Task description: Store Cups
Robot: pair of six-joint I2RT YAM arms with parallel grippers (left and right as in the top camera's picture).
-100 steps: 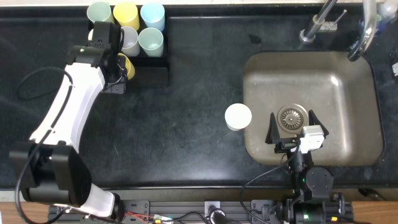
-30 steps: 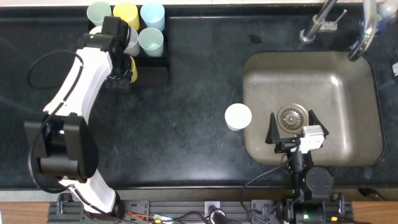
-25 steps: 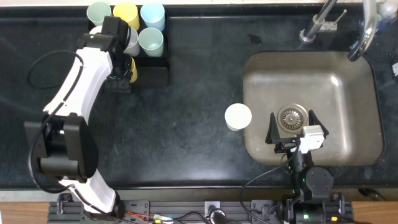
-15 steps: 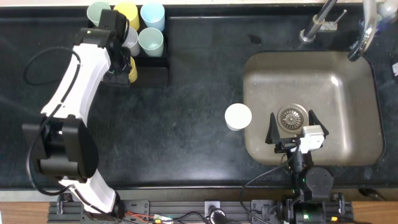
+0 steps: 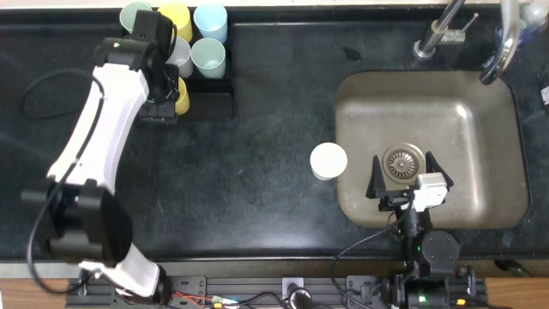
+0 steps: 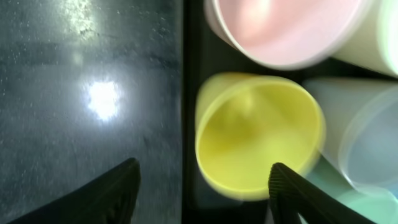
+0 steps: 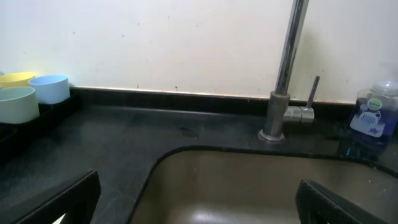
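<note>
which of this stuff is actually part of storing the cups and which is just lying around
Part of the job:
white cup on the counter
yellow cup under the left gripper
black rack with the other cups

Just there:
sink
faucet
soap bottle
right gripper over the sink

Yellow cup [image 6: 258, 134], pink cup [image 6: 286, 28], white cup [image 5: 328, 160], black counter [image 5: 257, 189].
</note>
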